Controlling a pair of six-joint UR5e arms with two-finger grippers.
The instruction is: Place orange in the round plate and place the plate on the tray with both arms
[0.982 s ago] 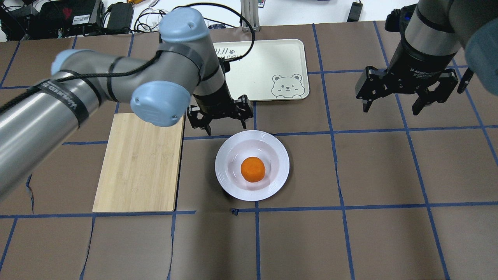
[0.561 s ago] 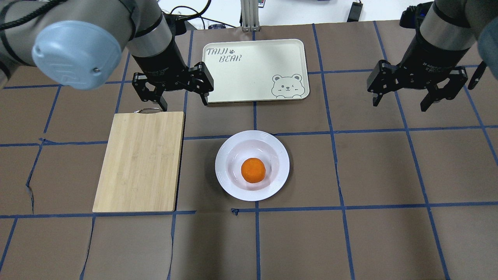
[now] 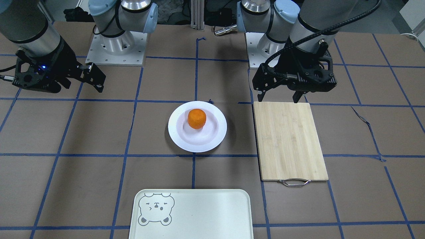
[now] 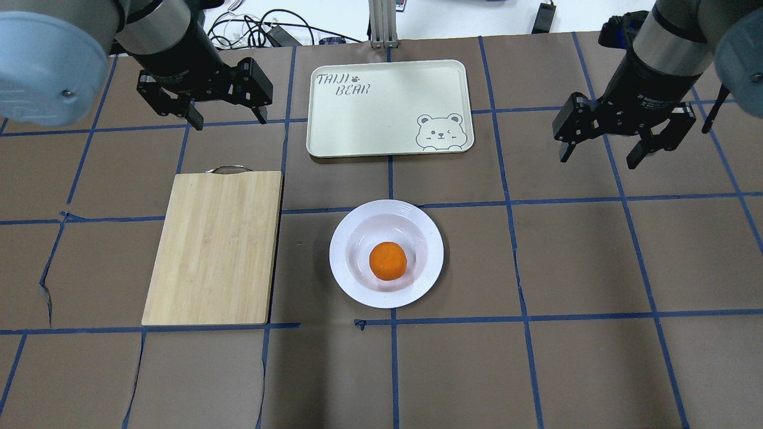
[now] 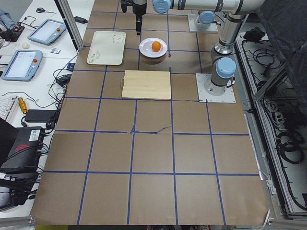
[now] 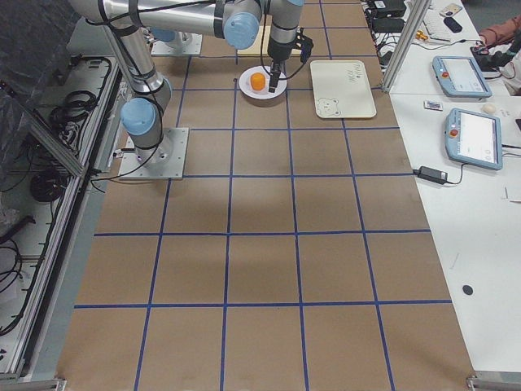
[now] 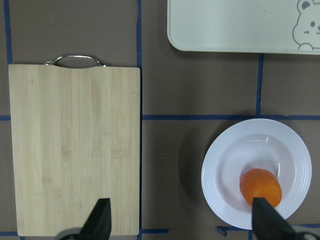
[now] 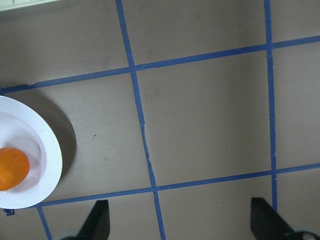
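Observation:
The orange [image 4: 388, 260] rests in the sunken centre of the round white plate [image 4: 430, 238], mid-table. The cream tray [image 4: 390, 107] with the bear face lies beyond the plate, with nothing on it. My left gripper [image 4: 228, 120] hovers open and holds nothing at the back left, beyond the cutting board and left of the tray. My right gripper [image 4: 598, 159] hangs open at the back right, well away from the plate. The left wrist view shows the orange [image 7: 260, 187] on the plate [image 7: 220, 165]. The right wrist view catches the plate [image 8: 47, 150] at its left edge.
A bamboo cutting board [image 4: 214, 247] with a metal handle [image 4: 226, 170] lies left of the plate. Blue tape lines cross the brown table cover. Cables and boxes sit past the far edge. Tablets [image 6: 476, 134] lie on a side table.
My left gripper has pulled back from the plate's far rim toward the back left, past the cutting board. It stays open. The right gripper has shifted only slightly. Orange and plate have not moved.

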